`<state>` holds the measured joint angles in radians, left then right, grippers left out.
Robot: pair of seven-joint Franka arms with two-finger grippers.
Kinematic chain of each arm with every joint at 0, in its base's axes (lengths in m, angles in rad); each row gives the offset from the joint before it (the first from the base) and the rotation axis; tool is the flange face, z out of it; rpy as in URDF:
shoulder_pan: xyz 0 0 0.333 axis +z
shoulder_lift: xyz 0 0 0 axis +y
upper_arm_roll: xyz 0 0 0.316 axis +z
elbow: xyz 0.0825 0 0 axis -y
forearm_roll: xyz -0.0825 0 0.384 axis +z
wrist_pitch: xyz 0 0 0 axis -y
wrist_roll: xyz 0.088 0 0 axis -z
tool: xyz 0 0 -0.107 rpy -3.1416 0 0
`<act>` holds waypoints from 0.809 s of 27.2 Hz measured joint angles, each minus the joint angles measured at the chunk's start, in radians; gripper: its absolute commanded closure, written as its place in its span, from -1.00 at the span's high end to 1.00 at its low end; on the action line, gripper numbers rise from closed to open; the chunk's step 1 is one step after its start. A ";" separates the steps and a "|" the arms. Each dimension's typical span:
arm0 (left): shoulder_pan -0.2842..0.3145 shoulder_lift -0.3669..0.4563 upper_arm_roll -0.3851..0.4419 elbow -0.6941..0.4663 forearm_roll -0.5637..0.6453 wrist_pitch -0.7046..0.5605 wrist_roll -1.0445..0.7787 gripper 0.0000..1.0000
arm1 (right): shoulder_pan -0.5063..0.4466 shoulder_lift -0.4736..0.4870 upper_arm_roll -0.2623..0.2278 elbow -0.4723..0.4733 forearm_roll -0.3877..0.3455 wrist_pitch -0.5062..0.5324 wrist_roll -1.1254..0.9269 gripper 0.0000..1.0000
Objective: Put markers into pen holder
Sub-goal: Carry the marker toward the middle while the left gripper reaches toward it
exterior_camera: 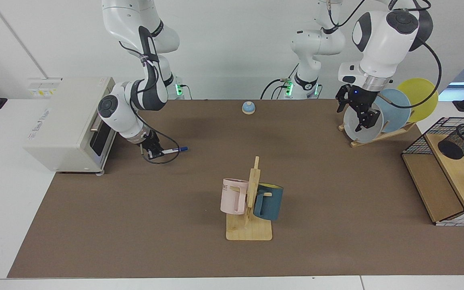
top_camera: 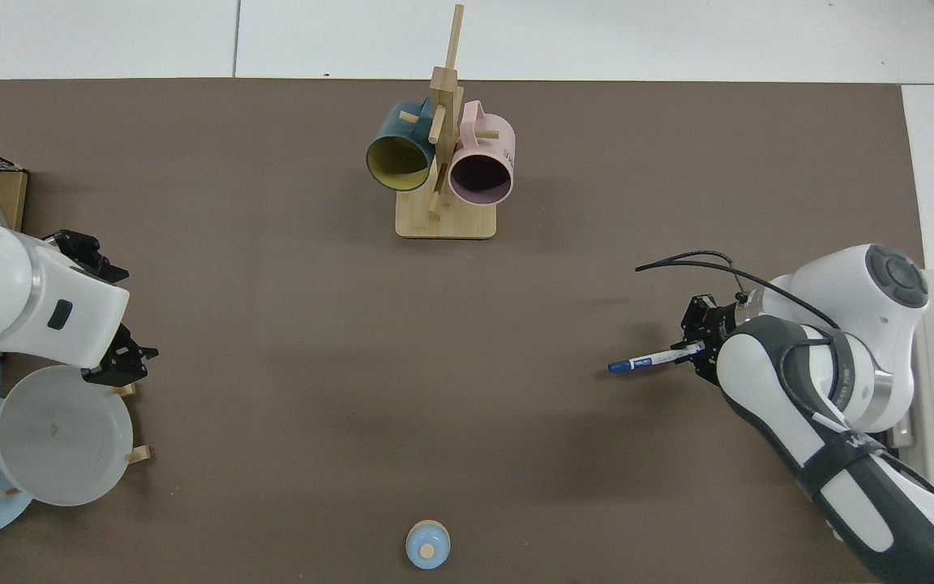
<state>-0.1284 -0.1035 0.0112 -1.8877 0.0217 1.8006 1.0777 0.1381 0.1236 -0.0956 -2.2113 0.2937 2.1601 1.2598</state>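
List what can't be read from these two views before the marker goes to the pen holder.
- Pen holder: facing view shows it tilted on the rack shelf; its inside is hidden by the mesh. Top view crops it out.
- Marker tail: covered by the right gripper in both views.
- Left gripper: dark fingers over the grey plate; contact unclear. Top view: mostly under the arm.
- Wire rack: cut by the frame edge in both views.
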 measured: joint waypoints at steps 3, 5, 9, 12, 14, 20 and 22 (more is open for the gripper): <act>0.000 -0.001 0.005 -0.003 -0.022 0.000 -0.001 1.00 | 0.002 -0.008 0.007 0.050 0.050 -0.052 0.002 -1.00; 0.001 -0.001 0.012 -0.004 -0.049 0.000 -0.001 1.00 | 0.013 -0.015 0.014 0.081 0.128 -0.066 0.002 -1.00; 0.001 -0.002 0.024 -0.005 -0.078 -0.001 0.008 1.00 | 0.075 -0.026 0.023 0.156 0.256 -0.076 0.029 -1.00; 0.000 -0.003 0.023 -0.005 -0.095 0.000 0.046 1.00 | 0.136 -0.031 0.027 0.221 0.289 -0.085 0.086 -1.00; -0.003 -0.003 0.022 -0.005 -0.105 0.000 0.071 1.00 | 0.165 -0.035 0.032 0.250 0.303 -0.091 0.112 -1.00; -0.040 -0.004 0.016 -0.006 -0.114 0.029 0.192 1.00 | 0.208 -0.036 0.041 0.290 0.419 -0.092 0.120 -1.00; -0.056 -0.004 0.014 -0.006 -0.115 0.051 0.241 1.00 | 0.217 -0.036 0.041 0.294 0.458 -0.092 0.120 -1.00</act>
<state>-0.1841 -0.1073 0.0250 -1.8933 -0.0931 1.8516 1.3186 0.3551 0.0873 -0.0541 -1.9177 0.7521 2.0677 1.3798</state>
